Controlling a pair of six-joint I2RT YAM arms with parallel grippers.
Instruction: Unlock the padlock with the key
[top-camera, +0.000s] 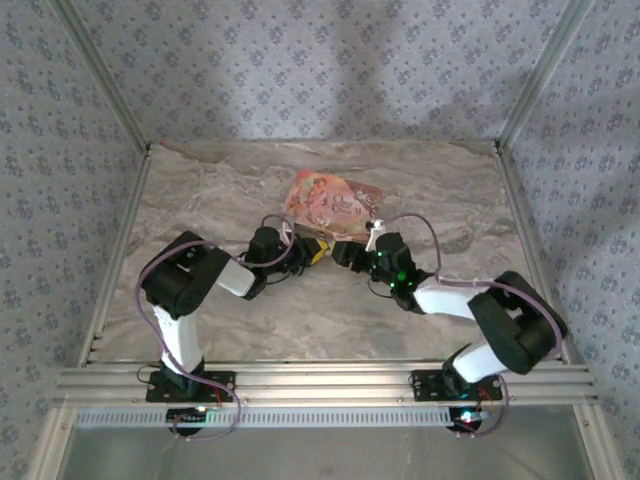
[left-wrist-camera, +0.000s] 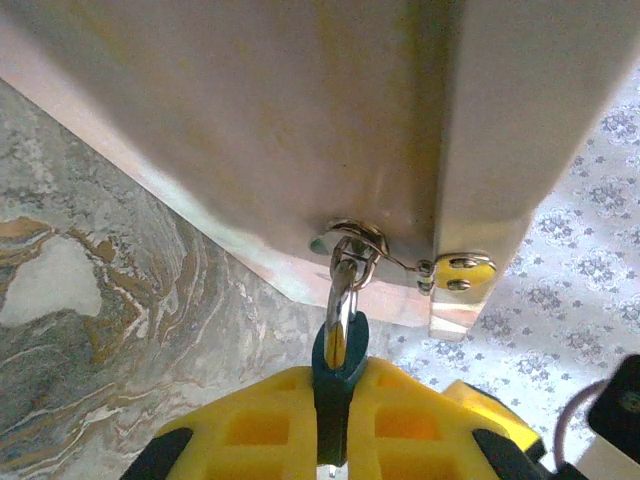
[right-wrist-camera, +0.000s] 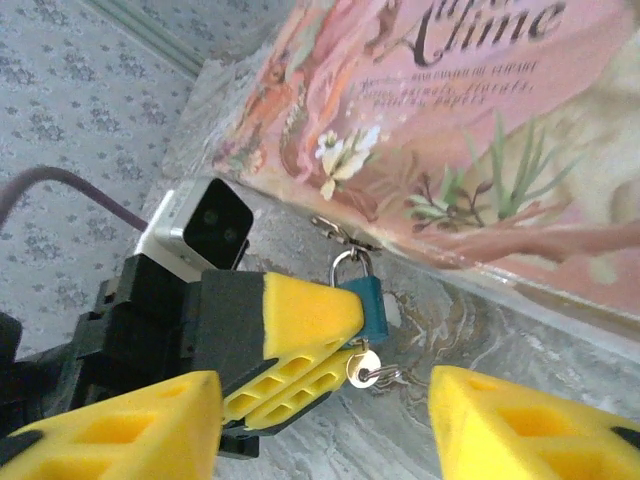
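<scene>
The left gripper (left-wrist-camera: 335, 400) clamps the small blue padlock (right-wrist-camera: 372, 303), which hangs at the clasp of the flat pink printed box (right-wrist-camera: 480, 140). The right gripper (right-wrist-camera: 325, 395), spread wide and empty, must next take the small silvery key (right-wrist-camera: 361, 369) just beside the padlock.

Metal padlock shackle (left-wrist-camera: 342, 300), glossy box (right-wrist-camera: 470, 120), perhaps card

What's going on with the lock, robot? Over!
Left gripper shut on padlock. Right gripper open, facing key. Padlock hangs from pink box clasp. Nothing blocking.
</scene>
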